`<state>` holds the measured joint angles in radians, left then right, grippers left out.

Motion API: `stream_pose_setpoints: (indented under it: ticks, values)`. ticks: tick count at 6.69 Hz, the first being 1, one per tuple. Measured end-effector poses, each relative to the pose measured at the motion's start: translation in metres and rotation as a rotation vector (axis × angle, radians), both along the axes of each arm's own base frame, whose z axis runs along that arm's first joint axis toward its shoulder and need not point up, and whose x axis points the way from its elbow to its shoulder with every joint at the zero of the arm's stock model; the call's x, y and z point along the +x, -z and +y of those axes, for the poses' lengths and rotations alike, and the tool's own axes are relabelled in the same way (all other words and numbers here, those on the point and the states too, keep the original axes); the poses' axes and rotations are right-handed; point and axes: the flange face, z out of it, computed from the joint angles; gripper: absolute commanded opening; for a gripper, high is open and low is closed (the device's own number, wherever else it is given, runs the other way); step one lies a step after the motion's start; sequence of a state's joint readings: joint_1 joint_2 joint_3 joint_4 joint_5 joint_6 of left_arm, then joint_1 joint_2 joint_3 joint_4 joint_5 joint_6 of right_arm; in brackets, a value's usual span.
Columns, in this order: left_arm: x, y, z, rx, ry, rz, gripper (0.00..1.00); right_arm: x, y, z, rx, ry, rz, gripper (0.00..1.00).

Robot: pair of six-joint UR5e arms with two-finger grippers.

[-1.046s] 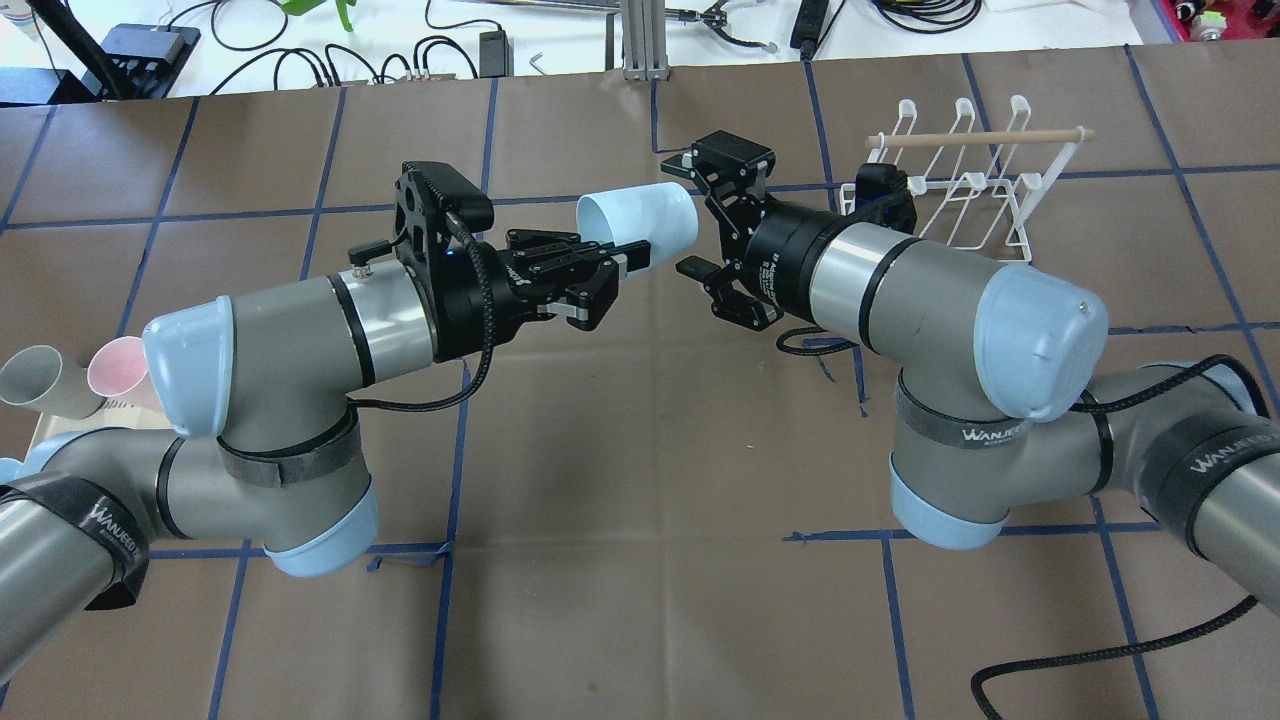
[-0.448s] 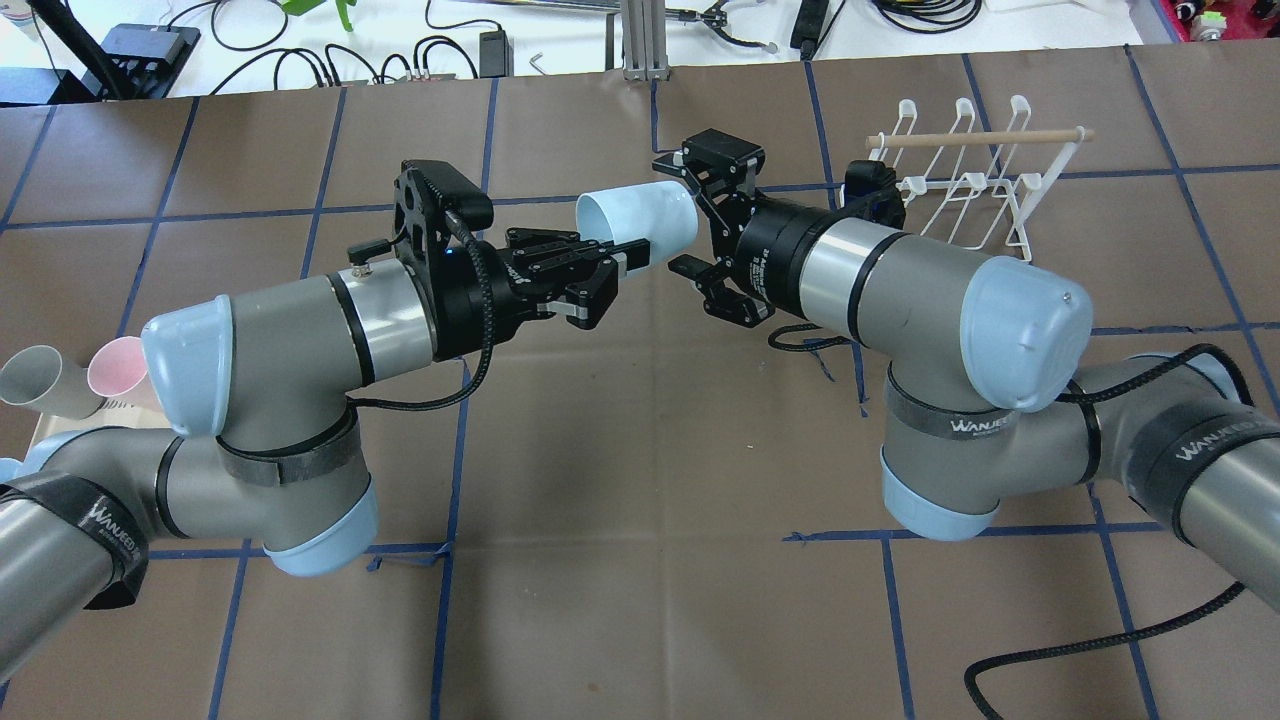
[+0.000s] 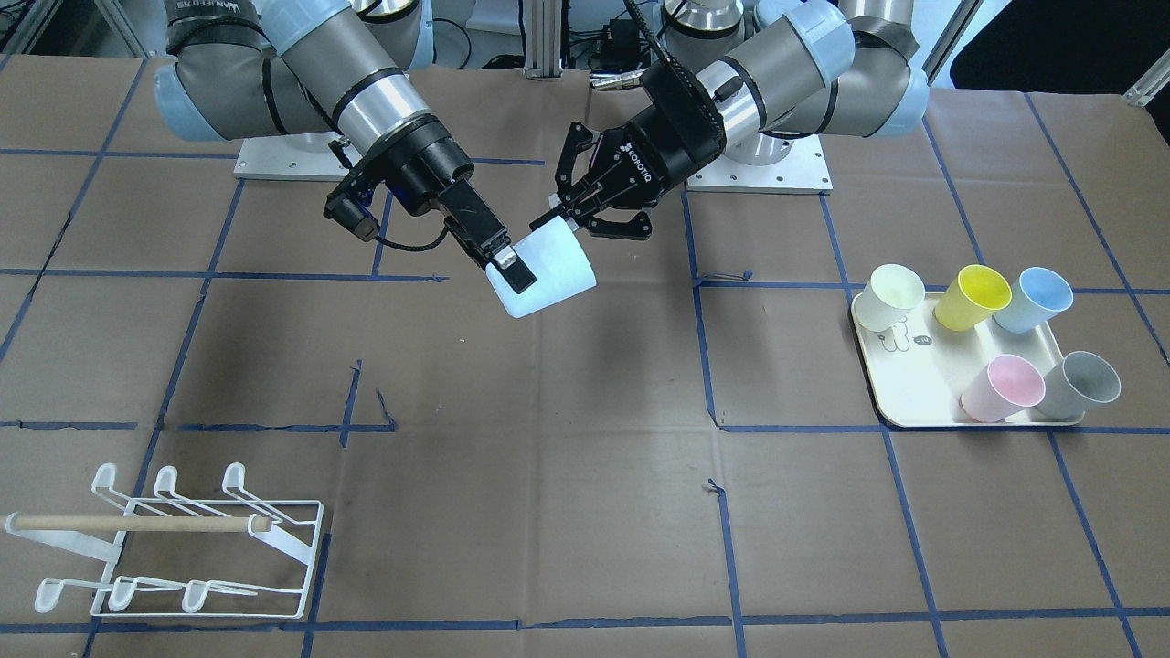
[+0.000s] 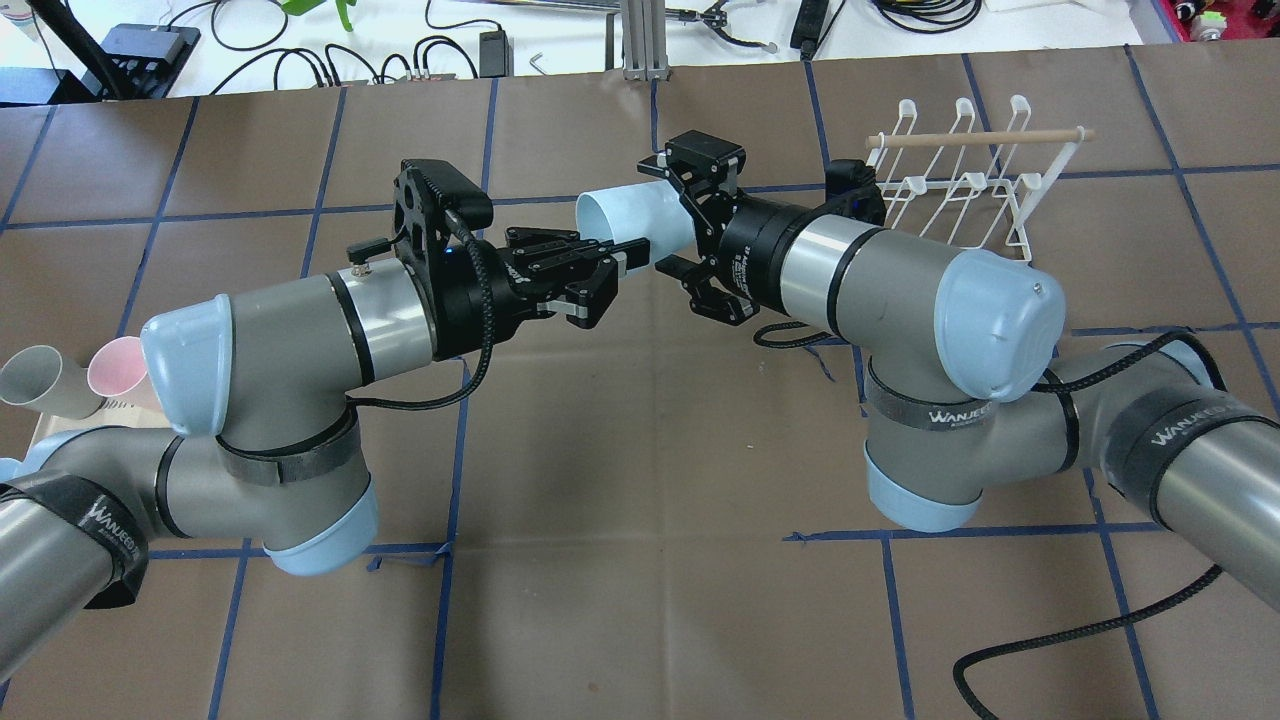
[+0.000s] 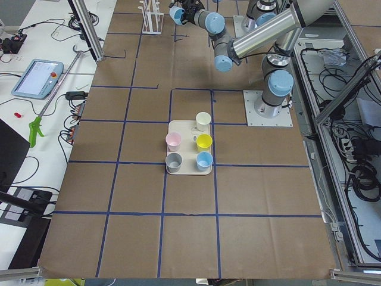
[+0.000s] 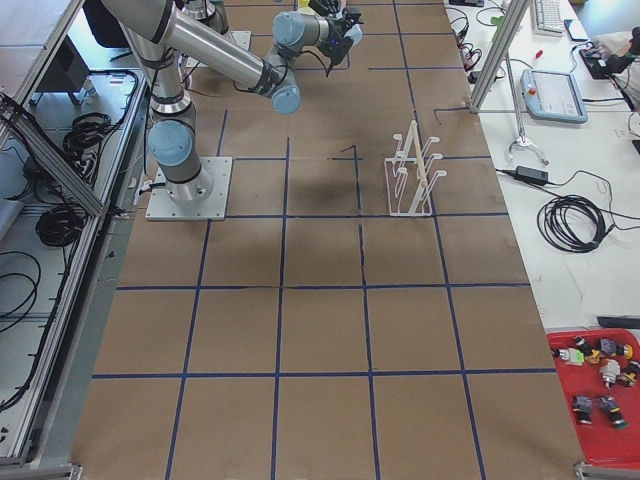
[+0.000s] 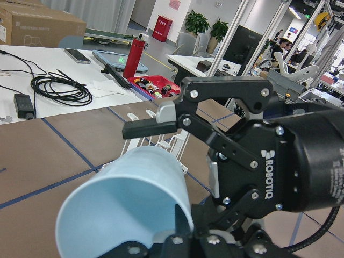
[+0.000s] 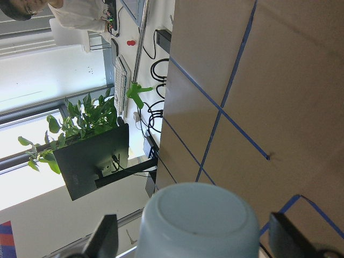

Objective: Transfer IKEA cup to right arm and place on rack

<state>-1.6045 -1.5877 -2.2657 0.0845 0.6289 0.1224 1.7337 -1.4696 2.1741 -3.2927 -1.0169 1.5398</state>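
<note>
cup | left gripper: pinches rim, base offered toward rack | right gripper: fingers spread around base, for takeover

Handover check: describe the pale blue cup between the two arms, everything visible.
The pale blue cup is smooth, plain, tapered and plastic-looking. It hangs above the table, roughly on its side, mouth toward the left pincer, which is shut on its rim. The open right pincer straddles its closed base, gaps showing either side.
</note>
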Motion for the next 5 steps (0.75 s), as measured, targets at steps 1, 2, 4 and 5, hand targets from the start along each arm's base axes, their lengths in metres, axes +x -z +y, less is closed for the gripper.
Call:
stream_pose_setpoints:
  ticks: [1,2,4,5]
  values:
    - [0.0000,-0.0002,0.0001,0.002,-0.001,0.001,0.06,0.0006,0.0009,-0.0019,0.002,-0.001,0.000,0.80]
    - [0.0000,-0.0006,0.0001,0.003,-0.002,0.003,0.06,0.0011,0.0018,-0.0027,0.004,-0.003,-0.001,0.72]
    - [0.0000,-0.0014,0.0000,0.004,-0.003,0.004,0.35,0.0021,0.0015,-0.0028,0.005,-0.012,-0.006,0.62]
    - [0.0000,-0.0017,-0.0001,0.005,-0.005,0.006,0.65,0.0023,0.0013,-0.0027,0.005,-0.015,-0.008,0.58]
